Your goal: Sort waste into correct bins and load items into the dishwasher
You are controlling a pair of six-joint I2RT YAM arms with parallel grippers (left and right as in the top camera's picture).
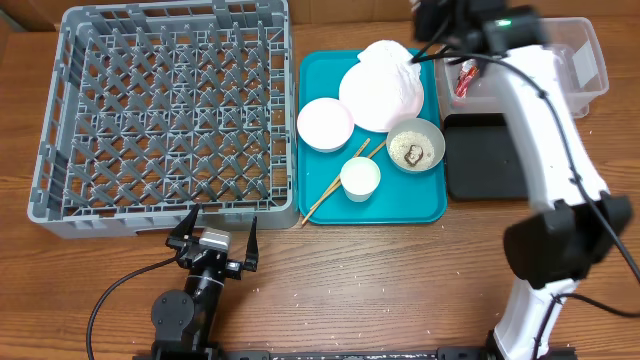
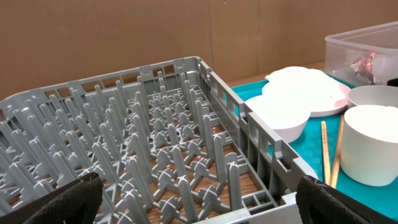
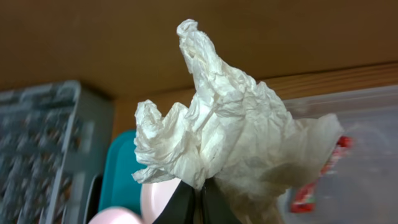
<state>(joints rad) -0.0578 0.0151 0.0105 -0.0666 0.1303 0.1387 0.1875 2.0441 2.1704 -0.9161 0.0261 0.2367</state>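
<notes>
My right gripper point(image 1: 425, 50) is shut on the crumpled white napkin point(image 1: 385, 55) and holds it above the far edge of the white plate point(image 1: 380, 100), left of the clear tub point(image 1: 590, 60). In the right wrist view the shut fingers point(image 3: 200, 199) pinch the napkin point(image 3: 230, 137). A red wrapper point(image 1: 465, 78) lies in the tub. The black tray point(image 1: 485, 155) sits in front of the tub. One bowl point(image 1: 415, 147) holds rice and a brown lump. An empty bowl point(image 1: 325, 123), a cup point(image 1: 360, 177) and chopsticks point(image 1: 335, 190) lie on the teal tray point(image 1: 425, 210). My left gripper point(image 1: 213, 235) is open and empty in front of the grey rack point(image 1: 170, 110).
The rack point(image 2: 155, 143) fills the left wrist view, with the bowl point(image 2: 280, 115), cup point(image 2: 370, 143) and chopsticks point(image 2: 324, 152) to its right. A cardboard wall stands behind the table. Loose rice grains are scattered on the wood near the tray's front.
</notes>
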